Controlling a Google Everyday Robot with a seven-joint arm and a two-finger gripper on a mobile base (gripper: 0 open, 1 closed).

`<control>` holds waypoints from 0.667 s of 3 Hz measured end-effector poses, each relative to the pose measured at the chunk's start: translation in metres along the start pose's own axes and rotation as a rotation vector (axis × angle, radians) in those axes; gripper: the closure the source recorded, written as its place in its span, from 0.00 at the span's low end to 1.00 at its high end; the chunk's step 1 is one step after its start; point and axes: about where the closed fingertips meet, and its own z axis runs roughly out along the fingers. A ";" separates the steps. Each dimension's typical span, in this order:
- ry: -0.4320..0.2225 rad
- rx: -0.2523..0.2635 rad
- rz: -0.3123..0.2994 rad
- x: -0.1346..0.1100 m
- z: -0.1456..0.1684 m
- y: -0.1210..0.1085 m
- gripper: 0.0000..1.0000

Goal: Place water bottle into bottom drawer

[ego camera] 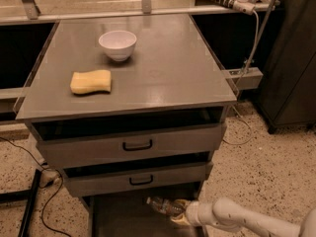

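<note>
The water bottle is a small clear bottle lying sideways, held over the back right of the bottom drawer. The bottom drawer is pulled open under the cabinet, a dark flat tray with thin grey side walls, cut off by the lower edge of the view. My gripper reaches in from the lower right on a white arm and is shut on the bottle's right end. The bottle's cap end points left, just below the lower drawer front.
A grey cabinet top carries a white bowl and a yellow sponge. Two grey drawer fronts with black handles sit slightly open above the bottom drawer. Cables lie on the speckled floor at left. A dark cabinet stands at right.
</note>
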 end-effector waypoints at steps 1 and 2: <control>0.041 -0.037 0.053 0.024 0.030 0.008 1.00; 0.071 -0.066 0.096 0.047 0.055 0.013 1.00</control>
